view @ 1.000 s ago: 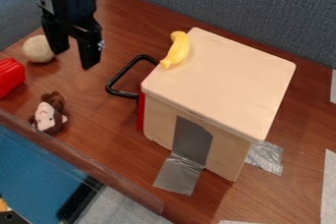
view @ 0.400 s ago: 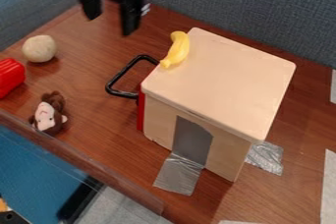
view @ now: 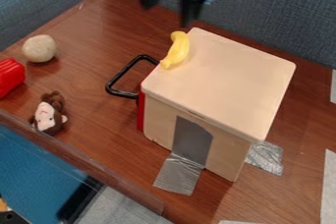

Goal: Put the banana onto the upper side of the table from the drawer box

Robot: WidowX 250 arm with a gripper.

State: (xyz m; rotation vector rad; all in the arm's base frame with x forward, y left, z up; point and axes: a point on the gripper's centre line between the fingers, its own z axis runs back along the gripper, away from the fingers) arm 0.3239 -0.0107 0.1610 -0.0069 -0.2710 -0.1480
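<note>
The black gripper [view: 168,14] hangs at the top of the view, open, above and beyond the banana, with nothing between its fingers. The yellow banana [view: 177,50] lies on the left edge of the drawer box's pale wooden top, near its far left corner. The drawer box [view: 220,85] stands on the brown wooden table [view: 98,144], with a red front and a black handle on its left side.
Left of the box are a beige ball [view: 39,48], a red object [view: 9,76] at the view's edge and a brown monkey toy [view: 49,114]. Silver tape [view: 179,174] holds the box's near side. A grey-blue partition [view: 263,12] stands behind the table.
The gripper has moved right and up in the view, from above the ball's side of the table to beyond the banana. Banana and box have stayed where they were.
</note>
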